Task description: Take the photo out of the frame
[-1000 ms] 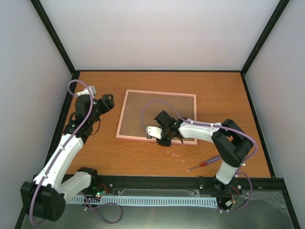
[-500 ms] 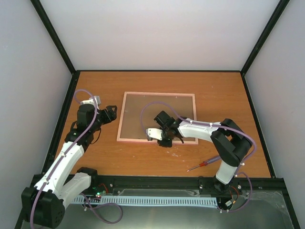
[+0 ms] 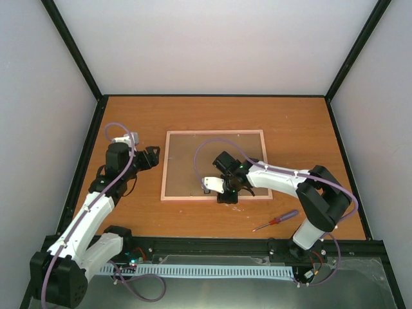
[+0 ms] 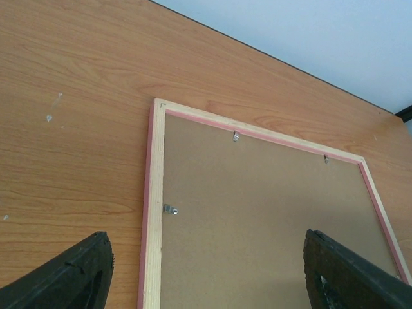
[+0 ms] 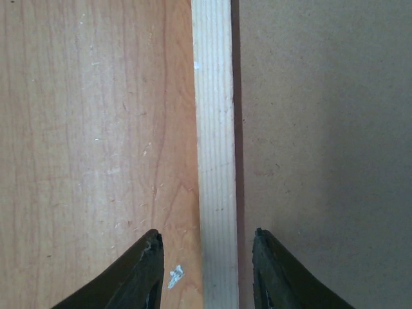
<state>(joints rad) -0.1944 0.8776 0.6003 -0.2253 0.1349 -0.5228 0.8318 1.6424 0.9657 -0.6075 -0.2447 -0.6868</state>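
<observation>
The frame (image 3: 164, 168) lies face down mid-table, its brown board back (image 3: 193, 164) up. The photo is hidden under that board. My right gripper (image 3: 226, 193) is at the frame's near edge. In the right wrist view my right gripper (image 5: 207, 257) stands open astride the pale wooden bar (image 5: 214, 129), with a gap on each side. My left gripper (image 3: 153, 156) hovers just left of the frame, open and empty. The left wrist view has my left gripper (image 4: 209, 270) wide open over the frame's left rim (image 4: 154, 212), where a small metal clip (image 4: 170, 209) sits.
A small purple-handled screwdriver (image 3: 277, 220) lies on the table near the front right, beside the right arm's base. Two more metal clips (image 4: 236, 136) sit along the frame's far bar. Black posts and white walls bound the table.
My right gripper's jaws have opened around the frame's near bar. The frame has turned and slid nearer, now lying squarer to the table. My left gripper has swung nearer the frame's left side.
</observation>
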